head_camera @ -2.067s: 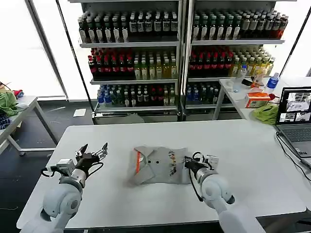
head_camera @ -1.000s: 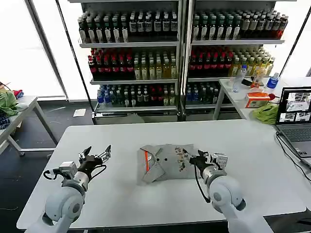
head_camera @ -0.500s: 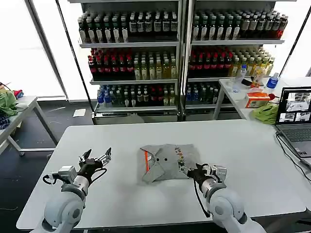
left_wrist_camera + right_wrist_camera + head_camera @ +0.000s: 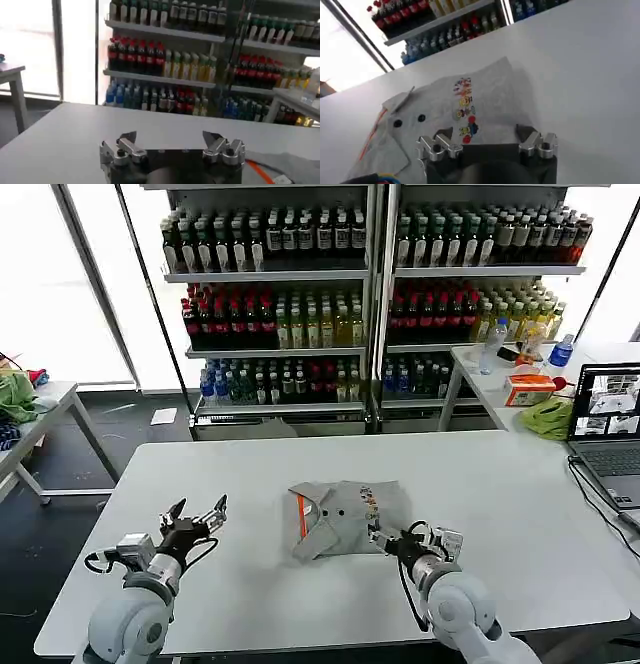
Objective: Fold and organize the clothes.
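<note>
Head view: a folded grey T-shirt [image 4: 345, 517] lies near the middle of the white table [image 4: 300, 464], its orange neck strip [image 4: 300, 515] on the left side and a small multicoloured chest print [image 4: 371, 505] toward the right. The right gripper [image 4: 386, 543] sits at the near right corner of the shirt, jaws parted and holding nothing. The left gripper [image 4: 196, 513] hovers over bare table well to the left of the shirt, jaws spread wide and empty. Drink shelves [image 4: 370, 294] stand beyond the far edge; a laptop [image 4: 608, 424] rests at the far right.

Left wrist view: the left gripper [image 4: 171, 141] shows both fingers apart with only table surface between them; an edge of the grey T-shirt [image 4: 295, 167] with an orange strip lies off to one side.

Right wrist view: the right gripper [image 4: 484, 138] is open just at the near edge of the T-shirt [image 4: 445, 110]; the fingertips [image 4: 443, 135] do not clamp the cloth. The chest print [image 4: 465, 107] faces up
</note>
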Robot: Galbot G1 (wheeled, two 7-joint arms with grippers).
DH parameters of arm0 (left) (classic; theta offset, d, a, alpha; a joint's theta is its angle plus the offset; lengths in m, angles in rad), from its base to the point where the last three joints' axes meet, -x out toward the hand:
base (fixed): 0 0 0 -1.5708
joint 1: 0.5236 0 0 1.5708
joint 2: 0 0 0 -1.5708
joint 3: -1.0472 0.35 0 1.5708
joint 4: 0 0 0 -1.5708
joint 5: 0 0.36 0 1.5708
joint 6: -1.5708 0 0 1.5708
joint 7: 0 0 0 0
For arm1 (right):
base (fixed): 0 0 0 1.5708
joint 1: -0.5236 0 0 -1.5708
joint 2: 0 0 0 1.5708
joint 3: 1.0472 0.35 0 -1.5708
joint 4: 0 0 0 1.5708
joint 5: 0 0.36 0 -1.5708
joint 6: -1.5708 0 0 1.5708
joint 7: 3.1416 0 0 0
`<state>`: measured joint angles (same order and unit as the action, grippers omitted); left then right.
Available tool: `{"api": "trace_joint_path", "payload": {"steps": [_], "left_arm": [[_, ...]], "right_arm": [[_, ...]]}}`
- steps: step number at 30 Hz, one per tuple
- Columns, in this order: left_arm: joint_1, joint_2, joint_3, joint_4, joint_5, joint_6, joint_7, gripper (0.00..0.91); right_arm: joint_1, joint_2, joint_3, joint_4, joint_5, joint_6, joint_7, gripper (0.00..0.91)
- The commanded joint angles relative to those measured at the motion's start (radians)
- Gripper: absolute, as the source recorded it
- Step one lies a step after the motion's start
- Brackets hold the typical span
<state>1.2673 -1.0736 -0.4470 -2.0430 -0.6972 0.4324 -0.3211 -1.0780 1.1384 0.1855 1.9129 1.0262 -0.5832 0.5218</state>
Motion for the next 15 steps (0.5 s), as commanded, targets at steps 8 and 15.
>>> {"api": "trace_joint_path", "payload": {"steps": [8, 15], "left_arm": [[0.045, -0.074, -0.026, -0.078, 0.031, -0.036, 0.002, 0.907], [0.075, -0.096, -0.031, -0.115, 0.127, -0.066, 0.027, 0.907]], "right_arm": [[-0.07, -0.056, 0.231, 0.22, -0.408, 0.004, -0.036, 0.907], [-0.115, -0.075, 0.413, 0.204, -0.545, 0.006, -0.055, 0.907]]}}
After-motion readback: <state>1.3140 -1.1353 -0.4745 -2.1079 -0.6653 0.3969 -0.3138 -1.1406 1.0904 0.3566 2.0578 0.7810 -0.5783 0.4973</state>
